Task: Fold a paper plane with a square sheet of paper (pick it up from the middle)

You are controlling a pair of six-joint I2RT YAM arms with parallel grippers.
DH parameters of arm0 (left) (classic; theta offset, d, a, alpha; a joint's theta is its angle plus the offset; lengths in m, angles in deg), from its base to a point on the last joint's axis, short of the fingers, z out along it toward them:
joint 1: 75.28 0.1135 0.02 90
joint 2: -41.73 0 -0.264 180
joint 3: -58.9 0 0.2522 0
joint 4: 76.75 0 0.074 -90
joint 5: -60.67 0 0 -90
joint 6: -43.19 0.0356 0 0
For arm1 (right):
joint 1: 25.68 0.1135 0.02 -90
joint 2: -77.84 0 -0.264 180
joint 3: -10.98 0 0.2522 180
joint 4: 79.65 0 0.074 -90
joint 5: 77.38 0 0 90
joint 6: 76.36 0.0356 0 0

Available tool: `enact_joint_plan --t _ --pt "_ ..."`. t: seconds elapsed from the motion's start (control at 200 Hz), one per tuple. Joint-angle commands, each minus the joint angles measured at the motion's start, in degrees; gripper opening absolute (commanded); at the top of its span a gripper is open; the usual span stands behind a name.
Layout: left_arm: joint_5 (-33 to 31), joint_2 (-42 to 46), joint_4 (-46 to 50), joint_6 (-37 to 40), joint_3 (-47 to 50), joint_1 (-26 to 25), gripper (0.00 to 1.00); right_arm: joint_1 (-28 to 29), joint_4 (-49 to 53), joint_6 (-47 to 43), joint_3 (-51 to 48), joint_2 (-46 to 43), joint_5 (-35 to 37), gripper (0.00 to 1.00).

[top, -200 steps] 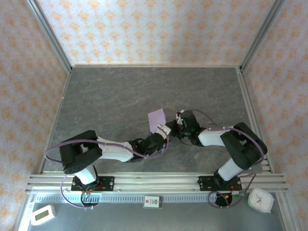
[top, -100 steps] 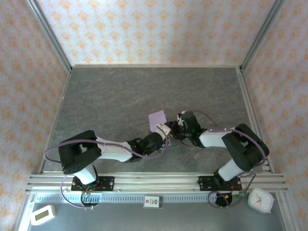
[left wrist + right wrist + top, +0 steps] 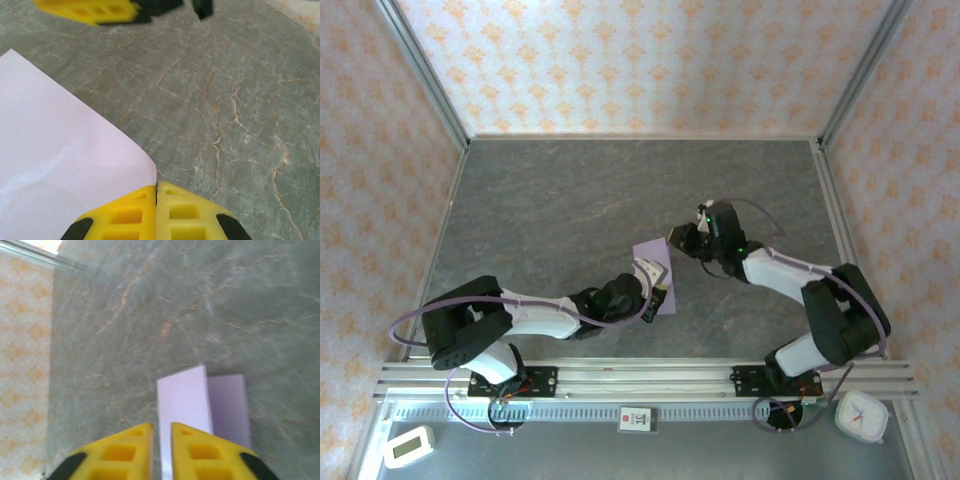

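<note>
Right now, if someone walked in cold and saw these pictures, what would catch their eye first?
The pale lilac square sheet of paper lies near the middle of the grey marbled table. The left hand sits over it with yellow fingers pressed together at its edge; the right hand meets its far corner, a raised flap running into the narrow gap between its fingers.

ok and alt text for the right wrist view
The right gripper is closing on the edge of a folded, pale lilac sheet of paper between yellow fingers, above a grey marbled table. A patterned wall runs along the left.
</note>
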Motion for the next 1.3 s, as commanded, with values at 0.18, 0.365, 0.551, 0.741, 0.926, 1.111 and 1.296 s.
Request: enact_joint_plan --t 0.18,0.365,0.551,0.741,0.926,1.111,1.296 --pt "2.38 0.14 -3.9 -2.7 2.49 1.96 0.0 3.02 1.31 -3.69 6.38 11.07 -4.34 0.03" --pt "3.32 0.27 -3.98 -2.76 2.83 3.16 0.0 3.52 -1.53 -3.16 5.21 15.64 -3.87 0.0" --pt "3.52 1.1 -3.14 -2.66 2.92 4.66 0.0 3.52 -2.52 -3.63 4.14 18.17 -3.48 0.0" --pt "1.88 0.96 -0.38 -1.88 2.31 6.22 0.0 3.52 -2.88 -3.98 2.89 19.12 -3.19 0.0" --pt "-0.59 -0.13 1.03 -0.93 2.22 7.49 0.0 3.52 -3.32 -3.96 2.06 19.77 -2.95 0.0" --pt "-1.4 -1.58 0.82 -0.34 2.09 9.06 0.0 3.52 -3.74 -3.85 1.64 20.57 -2.81 0.0" --pt "-1.58 -3.25 0.92 0.74 1.02 9.77 0.0 3.52 -3.79 -3.99 1.47 20.92 -2.65 0.0"
